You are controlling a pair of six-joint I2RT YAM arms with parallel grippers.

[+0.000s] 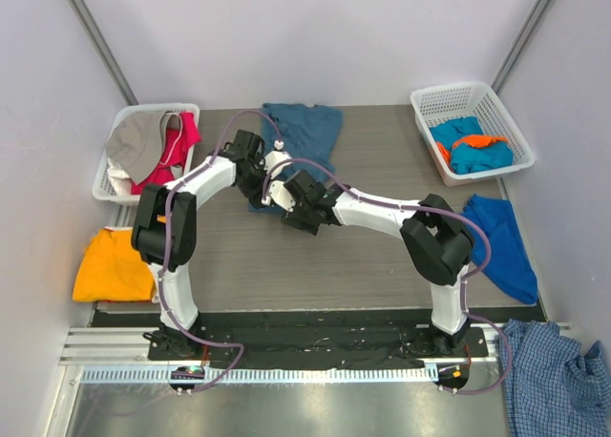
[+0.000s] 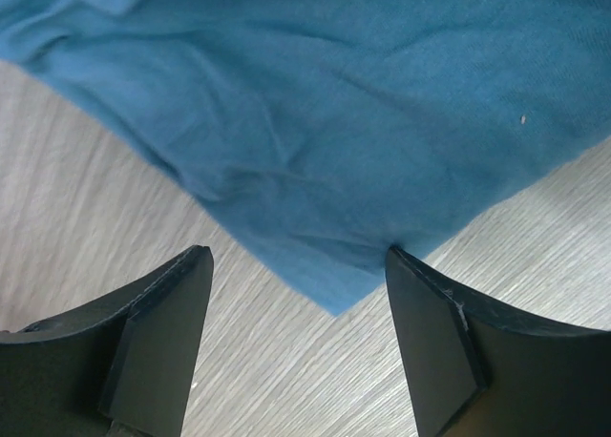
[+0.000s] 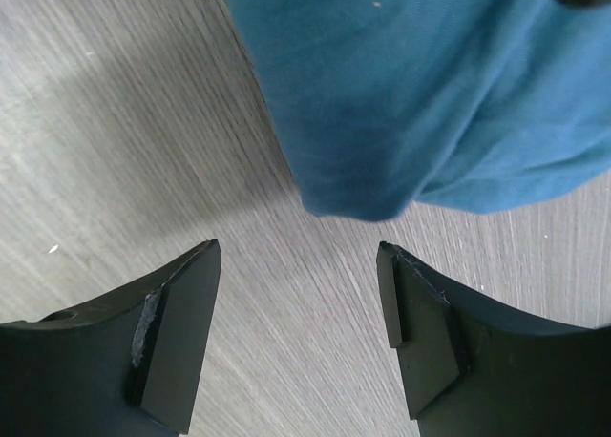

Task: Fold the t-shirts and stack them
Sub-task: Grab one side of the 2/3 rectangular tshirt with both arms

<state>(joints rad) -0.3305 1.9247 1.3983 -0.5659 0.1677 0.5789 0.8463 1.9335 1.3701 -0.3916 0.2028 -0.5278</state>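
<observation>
1. Starting at the left, the left basket [image 1: 116, 183] holds heaped grey and red garments. The orange tee [image 1: 113, 263] lies crumpled just beside the table [image 1: 286, 275], close to the left arm.
2. The left gripper [image 2: 298, 294] hovers with its jaws wide apart and nothing in them. A pointed near corner of the dark teal tee [image 2: 334, 151] lies flat on the wood between its fingertips, brushing the right-hand one.
3. That tee is spread at the table's far centre, with its near edge under both wrists in the top view.
4. The right gripper [image 3: 298, 303] is likewise spread wide and empty. A rounded, doubled-over lobe of the same tee lies just ahead of its fingers.
5. The step in hand looks like taking the near edge to start a fold.
   - The left gripper should come straight down so one finger slips under the corner before it pinches.
   - The right gripper needs to advance onto the lobe and, ideally, catch the hem rather than the whole roll, or the crease travels into the fold.
   - Both should lift together and keep the edge taut. The wrists sit near each other, so a collision is possible.
6. Farther right, the right basket [image 1: 506, 113] holds turquoise and orange garments. A blue tee [image 1: 501, 246] drapes over the table's right edge, and the checked shirt [image 1: 554, 375] lies at the near corner.
</observation>
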